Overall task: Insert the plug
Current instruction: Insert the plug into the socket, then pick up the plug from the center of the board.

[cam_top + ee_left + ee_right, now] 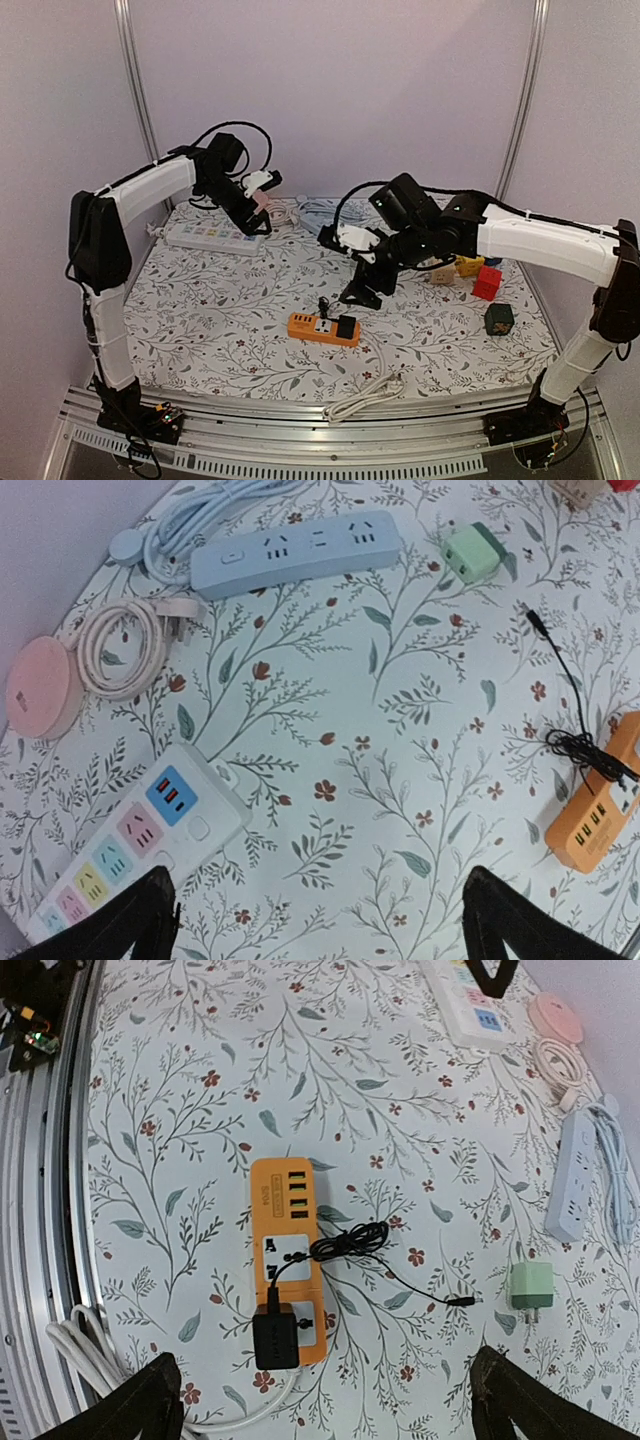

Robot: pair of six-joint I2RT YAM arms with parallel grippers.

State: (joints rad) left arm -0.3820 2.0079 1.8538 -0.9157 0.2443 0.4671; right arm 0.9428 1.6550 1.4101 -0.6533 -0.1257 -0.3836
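From above, my left fingers [256, 220] hang at the far left over a white strip [214, 237]. They are too small here to tell how they stand. My right fingers [362, 288] point down just behind the orange power strip [318, 327], and the black plug [346, 327] sits on its right end. A white cable [366, 397] lies by the near edge of the counter [220, 310].

In my left wrist view, only the dark tips of my left fingers [125, 920] show at the bottom, the rest cut off. They are spread wide with nothing between them. The right edge cuts the orange power strip [595, 815], and the plug is out of this view. The white strip [135, 840] runs partly under one tip.

In my right wrist view, my right fingers [140, 1410] are also spread wide and empty, with only the tips in frame. The black plug [275, 1338] sits on the end socket of the orange power strip [287, 1210], between the two tips and apart from both. Its body hides the prongs, so I cannot tell how deep it is seated. Its thin black lead [350, 1242] coils across the strip.
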